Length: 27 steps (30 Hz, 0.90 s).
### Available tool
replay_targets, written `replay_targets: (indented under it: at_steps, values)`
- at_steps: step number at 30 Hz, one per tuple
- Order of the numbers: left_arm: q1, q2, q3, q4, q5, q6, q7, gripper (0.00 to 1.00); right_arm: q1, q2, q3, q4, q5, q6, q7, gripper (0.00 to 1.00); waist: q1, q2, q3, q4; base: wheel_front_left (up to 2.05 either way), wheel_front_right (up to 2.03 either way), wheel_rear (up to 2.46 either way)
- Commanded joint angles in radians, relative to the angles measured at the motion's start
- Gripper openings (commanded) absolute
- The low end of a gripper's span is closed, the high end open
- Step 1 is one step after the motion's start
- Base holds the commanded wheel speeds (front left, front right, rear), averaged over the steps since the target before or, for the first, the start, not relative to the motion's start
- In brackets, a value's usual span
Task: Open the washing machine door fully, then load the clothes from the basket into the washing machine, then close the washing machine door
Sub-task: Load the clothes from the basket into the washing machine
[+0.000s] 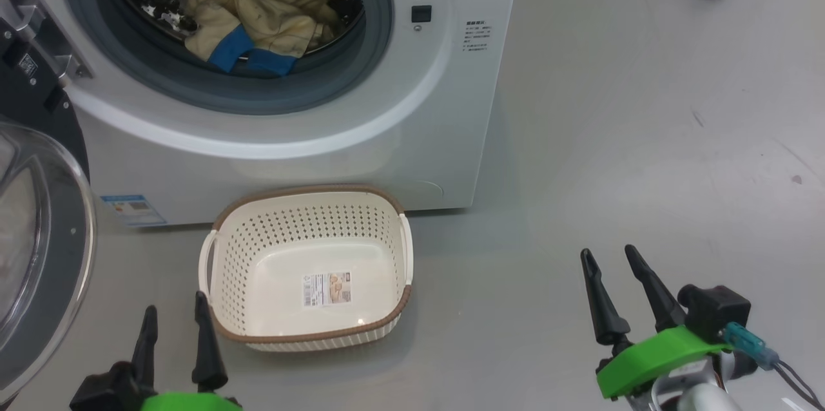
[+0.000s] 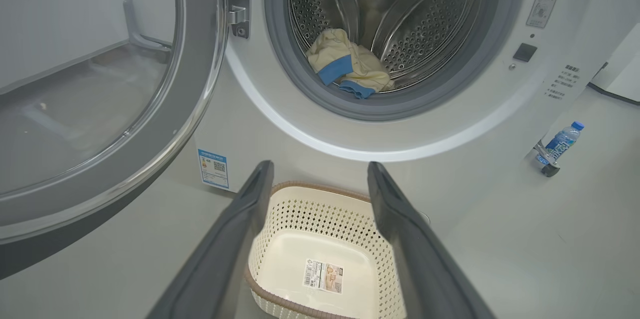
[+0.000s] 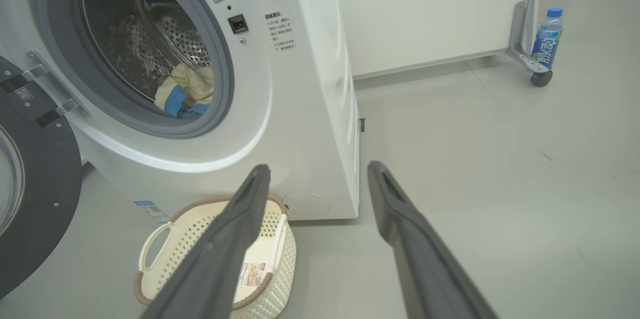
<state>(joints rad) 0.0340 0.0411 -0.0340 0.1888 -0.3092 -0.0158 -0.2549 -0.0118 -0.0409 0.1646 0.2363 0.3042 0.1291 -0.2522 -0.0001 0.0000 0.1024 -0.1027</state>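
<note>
The washing machine door (image 1: 38,256) stands wide open and the clothes (image 1: 258,11) lie inside the washing machine (image 1: 412,140); the basket (image 1: 309,193) in front is empty. My left gripper (image 1: 176,303) and right gripper (image 1: 608,251) hang spread wide, holding nothing. I judge only closing the door remains.

You'll find clothes (image 1: 258,18) in the drum (image 2: 425,24), at its front lip. Note washing machine door (image 1: 38,250) swung out at left. On floor (image 1: 644,140): basket (image 1: 309,195) just in front of washing machine (image 1: 361,153); bottle (image 3: 546,39) well off to the right, further back.
</note>
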Motion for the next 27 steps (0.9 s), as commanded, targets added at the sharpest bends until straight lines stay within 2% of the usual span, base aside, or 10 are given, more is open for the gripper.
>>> replay_targets:
  at_steps: [1,27]
  values:
    - [-0.009,0.009,0.036,-0.043,0.007,-0.005,-0.007,1.00,-0.005,-0.009,0.015,-0.029,-0.010,0.002,-0.010,1.00,0.0001,0.0000,-0.008,-0.003,0.00,0.00,0.00]
    - [0.039,0.009,0.025,-0.063,-0.018,0.004,-0.007,1.00,0.029,-0.009,0.005,-0.031,-0.022,0.002,-0.010,1.00,0.0001,0.0000,-0.045,-0.016,0.00,0.00,0.00]
